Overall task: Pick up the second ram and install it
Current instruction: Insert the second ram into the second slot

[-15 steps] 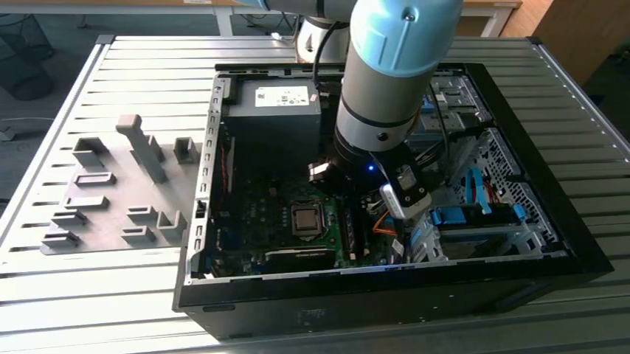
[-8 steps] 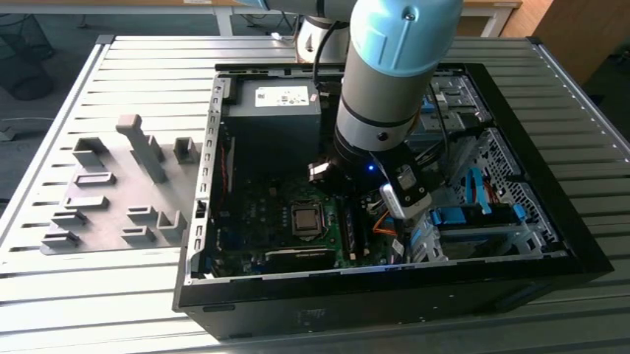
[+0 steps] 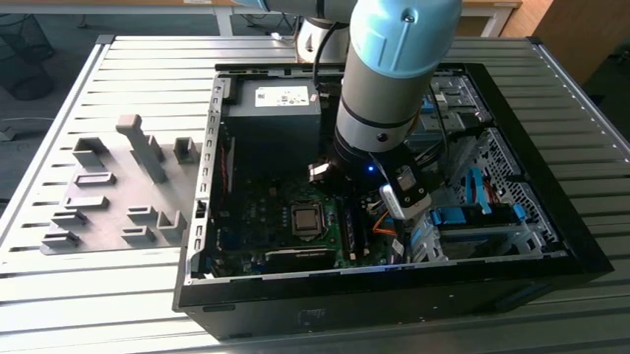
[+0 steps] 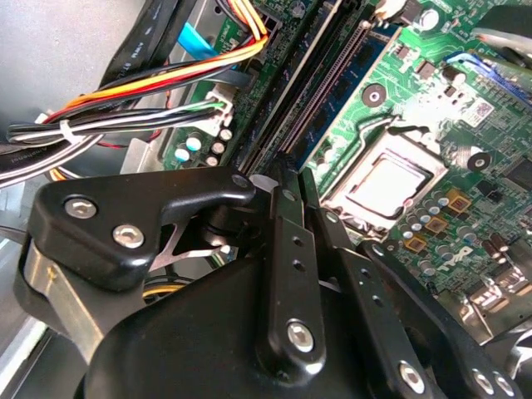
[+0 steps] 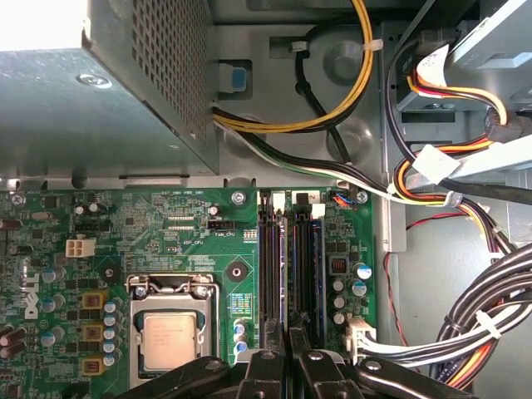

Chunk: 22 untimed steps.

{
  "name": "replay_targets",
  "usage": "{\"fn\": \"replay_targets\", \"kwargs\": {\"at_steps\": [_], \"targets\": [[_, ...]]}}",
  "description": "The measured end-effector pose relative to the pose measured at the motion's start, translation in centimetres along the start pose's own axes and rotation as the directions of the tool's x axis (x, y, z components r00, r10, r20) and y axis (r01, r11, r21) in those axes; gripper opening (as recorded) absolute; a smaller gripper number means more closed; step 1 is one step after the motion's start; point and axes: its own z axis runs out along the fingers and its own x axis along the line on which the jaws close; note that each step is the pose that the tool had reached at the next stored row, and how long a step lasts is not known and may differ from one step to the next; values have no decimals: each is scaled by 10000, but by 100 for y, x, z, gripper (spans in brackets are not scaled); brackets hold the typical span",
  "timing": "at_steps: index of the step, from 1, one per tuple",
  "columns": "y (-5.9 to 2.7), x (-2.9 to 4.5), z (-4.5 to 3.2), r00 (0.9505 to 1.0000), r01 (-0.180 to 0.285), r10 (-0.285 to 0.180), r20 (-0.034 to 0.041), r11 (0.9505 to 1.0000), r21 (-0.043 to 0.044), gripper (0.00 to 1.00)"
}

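Gripper: black two-finger gripper (image 5: 288, 366), fingers nearly together, tips over the memory slots; whether they pinch anything I cannot tell.
Second ram: thin blue circuit-board stick (image 5: 317, 274), seated upright in a slot beside the black empty slots.
Board: green motherboard (image 5: 158, 233) inside the black open computer case (image 3: 551, 265).
Surface: grey slatted metal table (image 3: 128, 295); grey fixture blocks (image 3: 108, 192) at the exterior view's left.
Room: wire bin (image 3: 22, 44) on the far floor.

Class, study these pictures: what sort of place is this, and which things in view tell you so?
Probably a robotics lab or workshop: an open computer case lies on a slatted metal table, beside grey fixture blocks, with the gripper over the motherboard.
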Motion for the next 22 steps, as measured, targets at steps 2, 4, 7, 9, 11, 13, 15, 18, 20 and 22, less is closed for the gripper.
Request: {"fn": "replay_targets", "kwargs": {"at_steps": [2, 4, 7, 9, 11, 13, 15, 18, 20, 22], "targets": [[0, 0, 1, 10000, 0, 0, 0, 10000, -1, 14], [0, 0, 5, 10000, 1, -1, 0, 10000, -1, 14], [-2, 0, 10, 10000, 3, -3, 0, 10000, 0, 14], [-3, 0, 13, 10000, 3, -3, 0, 10000, 0, 14], [-3, 0, 21, 10000, 2, -2, 0, 10000, -2, 14], [-4, 0, 29, 10000, 3, -3, -1, 10000, 0, 14], [-5, 0, 38, 10000, 3, -3, -1, 10000, -1, 14], [-5, 0, 41, 10000, 3, -3, -3, 10000, 3, 14], [-5, 0, 42, 10000, 3, -3, -2, 10000, 0, 14], [-5, 1, 43, 10000, 31, -31, -3, 10000, -1, 14]]}}
